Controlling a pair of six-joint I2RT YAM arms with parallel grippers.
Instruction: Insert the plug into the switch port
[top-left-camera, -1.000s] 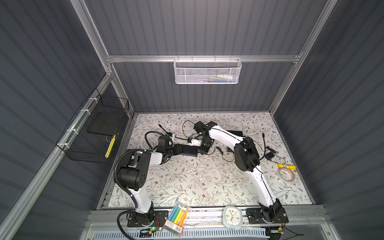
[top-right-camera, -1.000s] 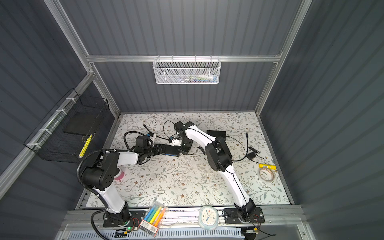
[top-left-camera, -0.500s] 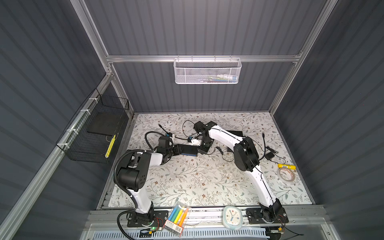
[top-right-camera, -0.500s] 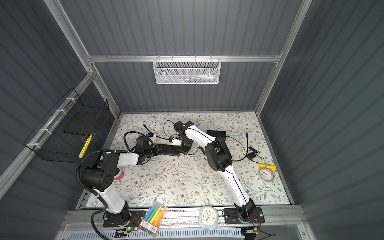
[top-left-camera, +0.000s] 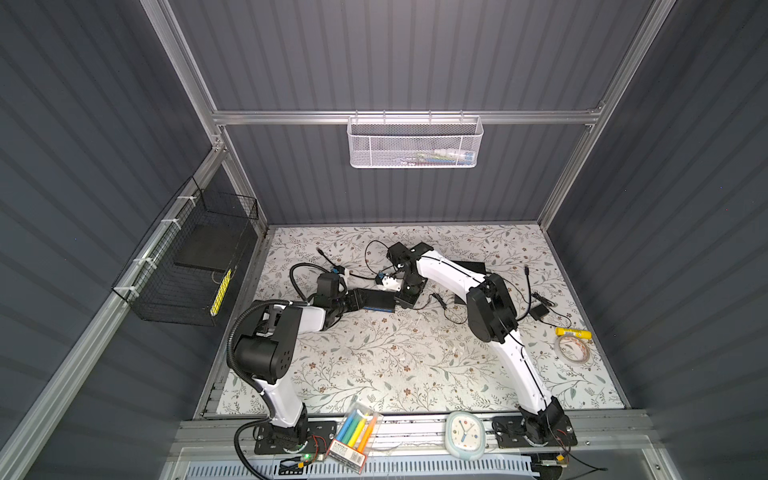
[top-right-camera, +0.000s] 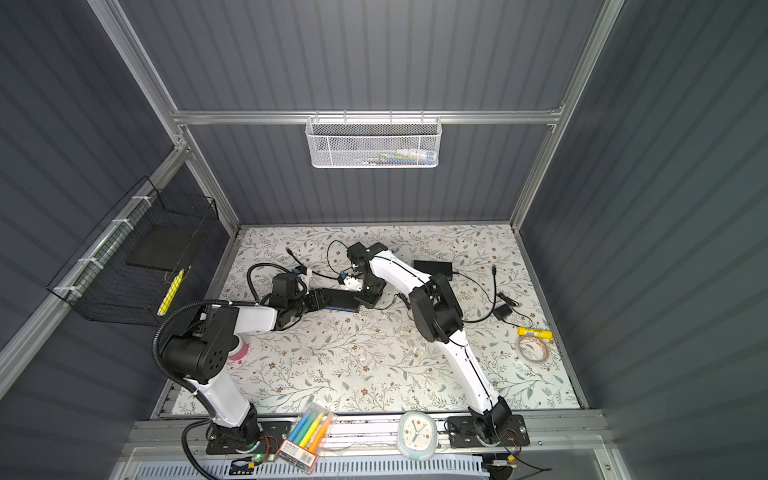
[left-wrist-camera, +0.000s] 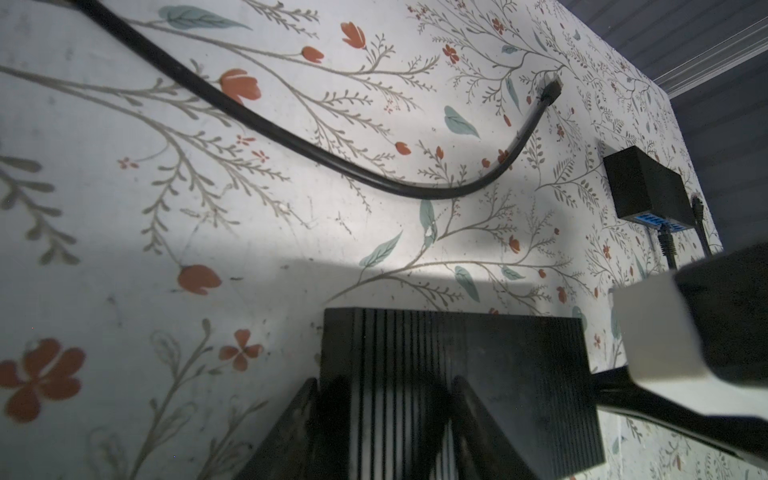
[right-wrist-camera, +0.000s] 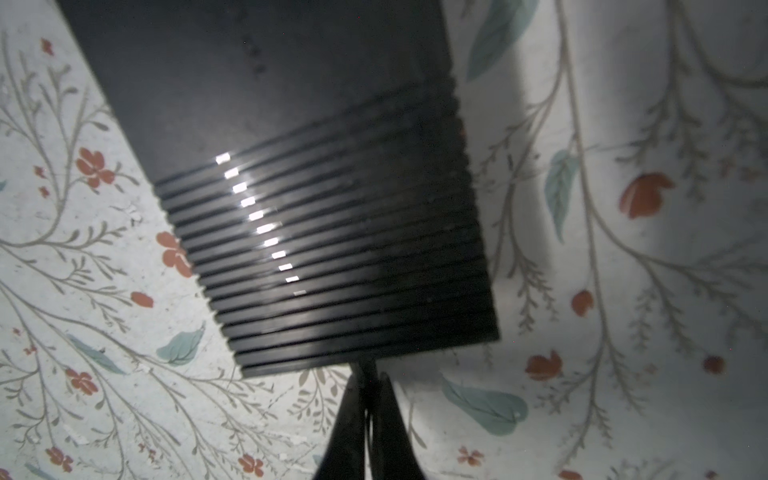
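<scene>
The switch is a flat black ribbed box lying on the floral mat in both top views. My left gripper is shut on the switch, one finger on each side of its ribbed end. My right gripper is shut on a thin black plug whose tip meets the edge of the switch. How deep the plug sits is hidden. In a top view the right gripper stands at the switch's right end and the left gripper at its left end.
A second black box with blue ports lies further back on the mat. A loose black cable end curves nearby. At the right lie an adapter, a tape roll and a yellow marker. A clock and a marker pack sit on the front rail.
</scene>
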